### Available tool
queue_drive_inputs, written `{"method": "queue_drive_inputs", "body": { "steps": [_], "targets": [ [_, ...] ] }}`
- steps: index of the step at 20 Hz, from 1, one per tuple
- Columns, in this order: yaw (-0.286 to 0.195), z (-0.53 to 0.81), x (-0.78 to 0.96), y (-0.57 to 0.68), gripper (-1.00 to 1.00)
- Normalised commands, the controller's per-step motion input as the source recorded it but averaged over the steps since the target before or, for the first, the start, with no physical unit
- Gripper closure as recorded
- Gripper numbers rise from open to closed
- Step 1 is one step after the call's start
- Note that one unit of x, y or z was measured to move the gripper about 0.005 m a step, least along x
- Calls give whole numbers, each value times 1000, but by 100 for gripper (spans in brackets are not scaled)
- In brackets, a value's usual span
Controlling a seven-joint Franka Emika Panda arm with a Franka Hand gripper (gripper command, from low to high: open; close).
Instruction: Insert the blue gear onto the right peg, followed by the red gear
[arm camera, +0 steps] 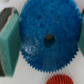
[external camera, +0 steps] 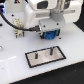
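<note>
The gripper (external camera: 50, 34) hangs above the table (external camera: 12, 65), the blue gear (external camera: 50, 35) between its fingers; the plate (external camera: 35, 60) with the right peg (external camera: 50, 51) lies nearer the camera.

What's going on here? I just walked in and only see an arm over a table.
The gripper is low over the blue gear, fingers on either side of it. Whether it grips yet is unclear. The red gear lies beside it. The plate with its right peg stands bare.
</note>
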Motion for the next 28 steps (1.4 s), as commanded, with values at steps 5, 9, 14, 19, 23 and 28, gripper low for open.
{"method": "queue_drive_inputs", "body": {
  "steps": [5, 9, 14, 19, 23, 28],
  "targets": [
    [0, 488, 320, -25, 100],
    [0, 510, 418, -51, 100],
    [0, 482, 587, -77, 100],
    [0, 427, 670, -190, 100],
    [0, 241, 723, -286, 100],
    [0, 126, 757, -293, 100]
  ]
}}
